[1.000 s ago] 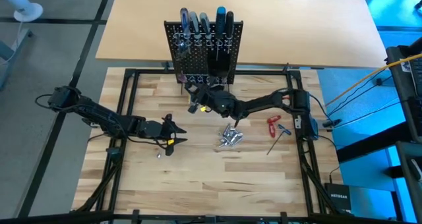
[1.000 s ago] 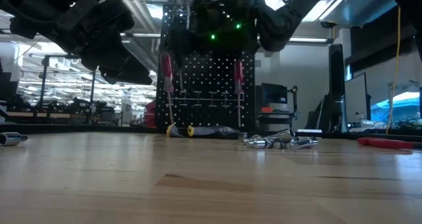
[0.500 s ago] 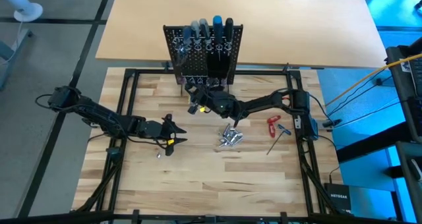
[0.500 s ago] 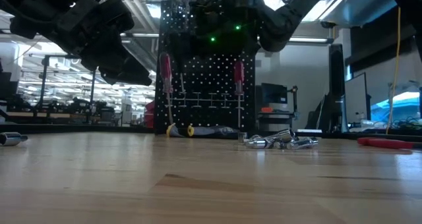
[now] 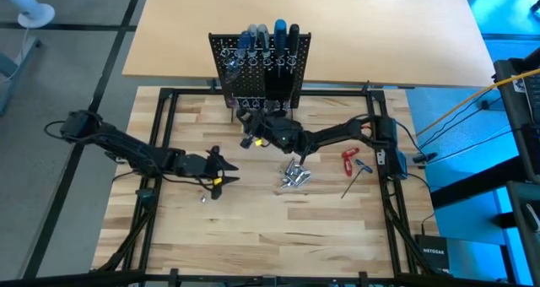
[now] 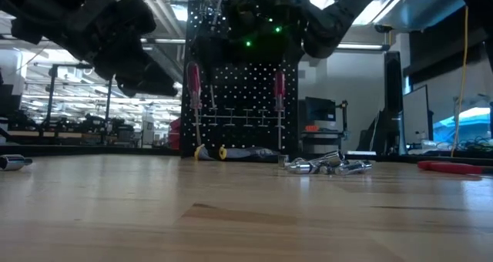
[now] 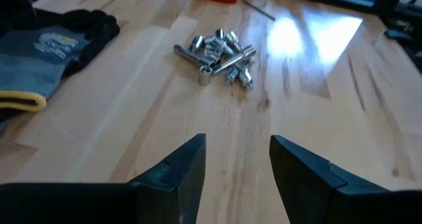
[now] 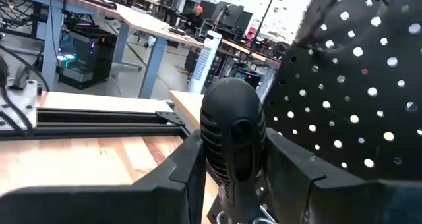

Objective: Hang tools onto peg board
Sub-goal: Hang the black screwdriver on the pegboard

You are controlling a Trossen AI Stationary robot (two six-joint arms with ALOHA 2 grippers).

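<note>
The peg board [image 5: 260, 63] stands upright at the wooden table's far middle, with several screwdrivers hanging in it by their handles. Just in front of it, my right gripper [image 5: 253, 125] is shut on a black-handled screwdriver [image 8: 232, 128], with the board's perforated panel [image 8: 349, 99] close beside it. My left gripper [image 7: 237, 158] stands open and holds nothing left of centre, above bare wood. It points toward a pile of small silver pieces [image 7: 217, 51]. My right gripper pinches the black ribbed handle's lower part [image 8: 231, 174] between its two fingers. The fingers lie about level and across the handle. The handle stands upright with its rounded top above them. Its shaft is hidden below the fingers.
A dark glove with a yellow cuff [image 7: 49, 49] lies at the foot of the peg board. The silver pile [image 5: 294, 175] lies mid-table, with a red tool [image 5: 349, 159] and a slim tool [image 5: 359, 173] to its right. One loose silver piece [image 5: 202, 198] lies near the left gripper.
In the high view the hanging tools' handles have drawn closer to the peg board's top edge, so the board's top has tipped a little toward the near side. Both grippers have stayed nearly where they were.
</note>
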